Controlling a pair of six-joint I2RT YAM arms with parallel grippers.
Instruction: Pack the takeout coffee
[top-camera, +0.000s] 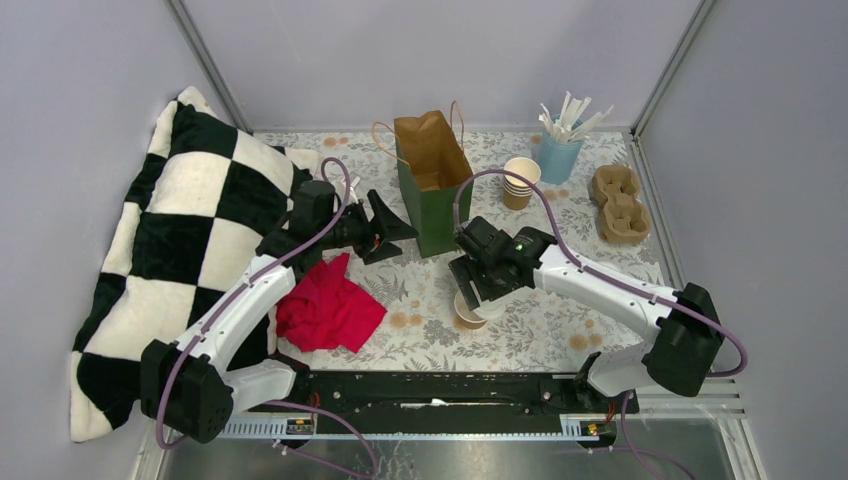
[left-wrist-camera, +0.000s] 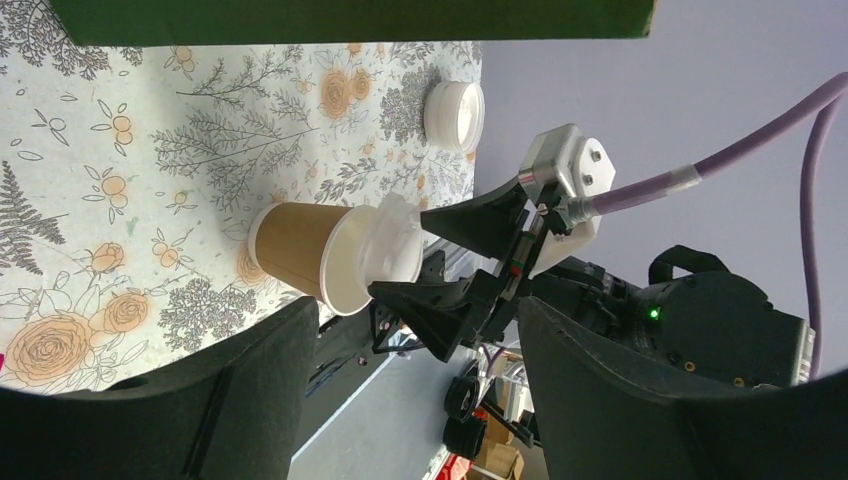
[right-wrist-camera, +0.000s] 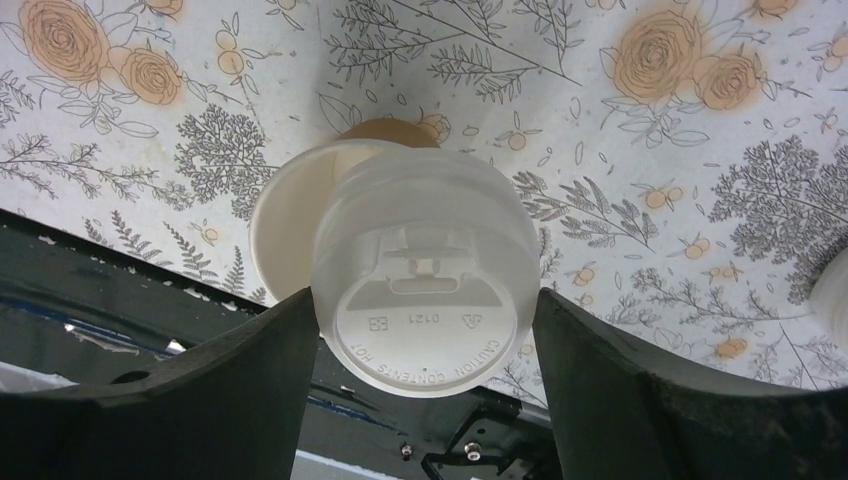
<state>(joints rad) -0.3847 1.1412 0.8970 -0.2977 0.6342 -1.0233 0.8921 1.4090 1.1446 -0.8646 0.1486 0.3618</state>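
A tan paper cup (right-wrist-camera: 290, 215) with a cream inside stands open on the floral table cover, also in the top view (top-camera: 466, 314) and the left wrist view (left-wrist-camera: 300, 250). My right gripper (right-wrist-camera: 425, 300) is opening around a round white lid (right-wrist-camera: 425, 290) that is tilted and off-centre over the cup's rim; the gripper also shows in the top view (top-camera: 478, 295). The open green bag (top-camera: 432, 185) stands behind. My left gripper (top-camera: 400, 238) is open and empty beside the bag's left side, and in its own view (left-wrist-camera: 415, 312) faces the cup.
A second white lid (left-wrist-camera: 455, 112) lies on the table past the cup. A stack of tan cups (top-camera: 520, 182), a blue cup of white sticks (top-camera: 560, 152) and a pulp cup carrier (top-camera: 620, 205) stand at the back right. A red cloth (top-camera: 325, 305) and a checkered pillow (top-camera: 190, 230) lie at the left.
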